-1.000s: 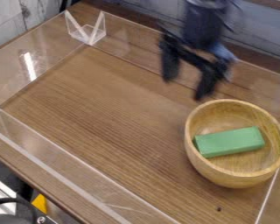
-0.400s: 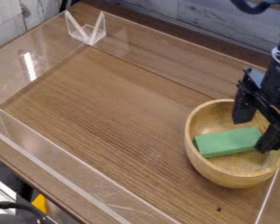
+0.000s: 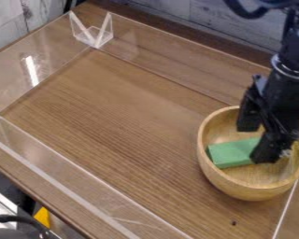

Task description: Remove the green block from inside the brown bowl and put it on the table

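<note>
green block seemingly between open jaws

One green block; one brown bowl; one table with clear walls around its edge; one robot arm carrying one gripper with two dark fingers; one small clear stand at the far corner.

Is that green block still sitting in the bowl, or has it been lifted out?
In the bowl. The green block lies on the floor of the brown bowl, with the open tool lowered over it, not closed on it.
</note>
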`<state>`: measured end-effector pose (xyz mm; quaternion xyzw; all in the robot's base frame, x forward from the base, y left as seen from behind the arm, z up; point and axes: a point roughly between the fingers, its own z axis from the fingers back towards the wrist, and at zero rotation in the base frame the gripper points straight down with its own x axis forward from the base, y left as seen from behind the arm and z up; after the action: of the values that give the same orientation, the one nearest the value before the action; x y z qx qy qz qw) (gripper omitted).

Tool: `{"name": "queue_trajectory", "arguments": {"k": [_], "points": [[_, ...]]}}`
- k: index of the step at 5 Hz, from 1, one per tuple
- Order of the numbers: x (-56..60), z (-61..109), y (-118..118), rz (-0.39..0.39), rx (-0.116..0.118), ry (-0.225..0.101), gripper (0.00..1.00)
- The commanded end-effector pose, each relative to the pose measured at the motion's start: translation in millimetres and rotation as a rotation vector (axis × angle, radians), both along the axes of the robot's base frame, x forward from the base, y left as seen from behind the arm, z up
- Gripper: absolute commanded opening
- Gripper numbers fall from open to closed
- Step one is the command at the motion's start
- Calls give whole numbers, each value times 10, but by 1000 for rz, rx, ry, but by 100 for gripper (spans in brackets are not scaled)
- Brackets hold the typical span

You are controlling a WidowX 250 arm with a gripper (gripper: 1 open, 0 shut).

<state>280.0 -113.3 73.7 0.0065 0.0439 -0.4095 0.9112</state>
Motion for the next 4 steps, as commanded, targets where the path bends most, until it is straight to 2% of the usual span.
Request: {"name": "queue_trajectory", "arguments": {"k": [1,2,4], "points": [[111,222,79,-33,-28,-69,100],[180,252,127,-52,-38,-73,100],[215,423,419,-14,-79,-88,100]]}}
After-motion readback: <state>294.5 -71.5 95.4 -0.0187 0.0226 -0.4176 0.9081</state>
